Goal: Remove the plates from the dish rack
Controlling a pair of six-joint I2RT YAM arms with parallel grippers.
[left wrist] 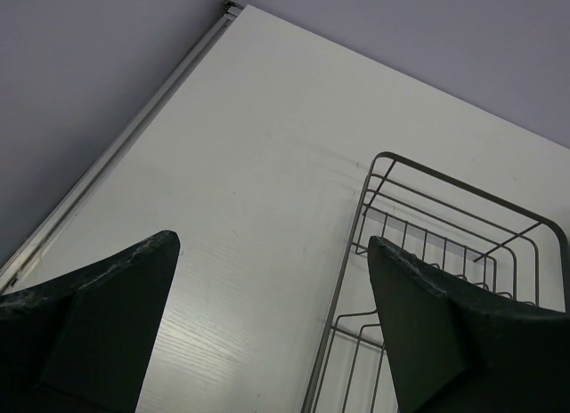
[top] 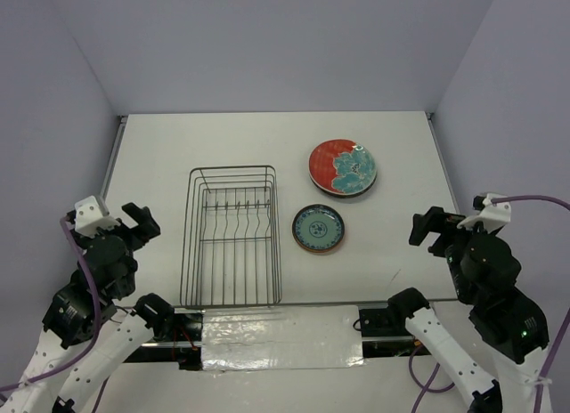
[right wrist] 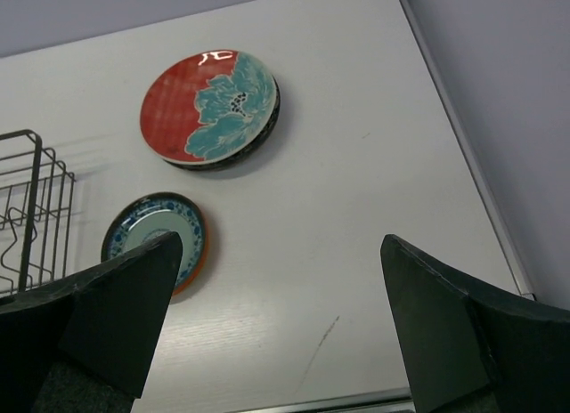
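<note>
The grey wire dish rack (top: 233, 237) stands mid-table with no plates in it; its corner shows in the left wrist view (left wrist: 427, 244) and its edge in the right wrist view (right wrist: 31, 217). A red plate with teal flowers (top: 342, 166) tops a stack to the rack's right, also in the right wrist view (right wrist: 210, 108). A small teal plate with an orange rim (top: 319, 229) lies in front of it, also in the right wrist view (right wrist: 156, 239). My left gripper (top: 134, 224) is open, left of the rack. My right gripper (top: 434, 228) is open, right of the plates.
The white table (top: 178, 146) is walled by purple panels at the back and both sides. A silver taped strip (top: 280, 333) runs along the near edge between the arm bases. A thin dark scratch (right wrist: 319, 346) marks the table near my right gripper.
</note>
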